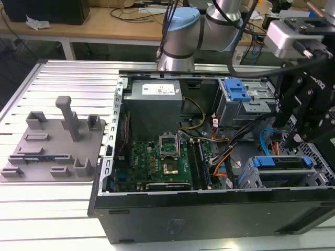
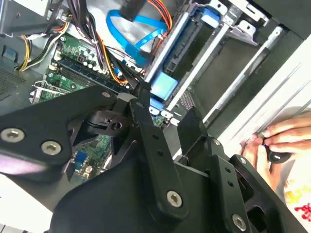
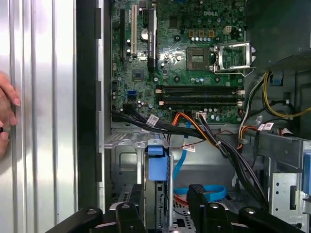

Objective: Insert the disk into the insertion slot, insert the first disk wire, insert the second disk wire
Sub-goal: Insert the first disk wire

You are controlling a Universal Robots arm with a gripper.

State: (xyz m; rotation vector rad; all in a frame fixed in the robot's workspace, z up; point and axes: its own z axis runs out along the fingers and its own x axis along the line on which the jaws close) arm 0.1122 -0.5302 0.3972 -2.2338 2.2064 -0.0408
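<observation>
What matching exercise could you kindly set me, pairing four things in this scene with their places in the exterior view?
Things:
1. grey plastic fixture plate with upright posts
2. silver metal power supply box
3. green motherboard
4. silver-grey disk in its blue plastic carrier

Places:
A. in the low grey metal cage, the exterior view's right
B. on the slatted metal table, the exterior view's left
C. black computer case, corner nearest the robot arm
D. flat on the case floor, mid-case

Pairs: 1-B; 2-C; 3-D; 4-A

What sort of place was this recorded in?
Probably a robotics lab: an open computer case on a slatted metal table, a robot arm behind it, cable-strewn wooden desks beyond.
</observation>
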